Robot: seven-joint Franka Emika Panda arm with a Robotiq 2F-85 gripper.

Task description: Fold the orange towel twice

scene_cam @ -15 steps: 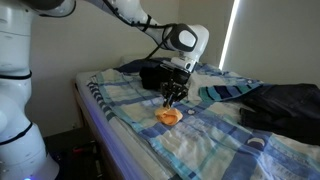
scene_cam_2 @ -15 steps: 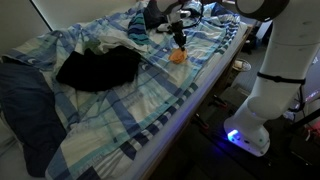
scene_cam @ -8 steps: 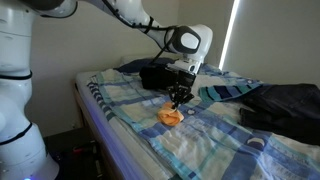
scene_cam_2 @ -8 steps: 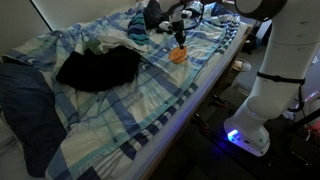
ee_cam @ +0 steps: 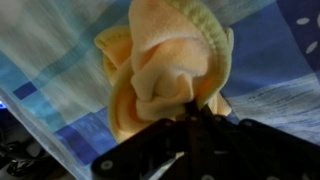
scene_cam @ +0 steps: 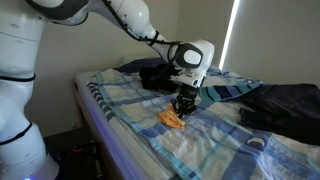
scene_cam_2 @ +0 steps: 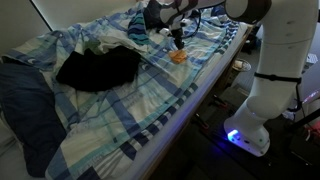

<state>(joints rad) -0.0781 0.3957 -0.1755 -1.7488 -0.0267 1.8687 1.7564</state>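
The orange towel (scene_cam: 172, 119) (scene_cam_2: 178, 57) (ee_cam: 170, 70) lies in a crumpled lump on the blue plaid sheet (scene_cam: 118, 100) of the bed, near its front edge. In the wrist view it is bunched in twisted folds at the gripper (scene_cam: 183, 107) (scene_cam_2: 177, 42) (ee_cam: 195, 122). The gripper is almost closed, pinching 1 edge of the towel. Dark clothes (scene_cam: 158, 76) lie behind.

Arm (scene_cam: 130, 22) extended; claw (scene_cam: 182, 108) pointing down, pinched closed.
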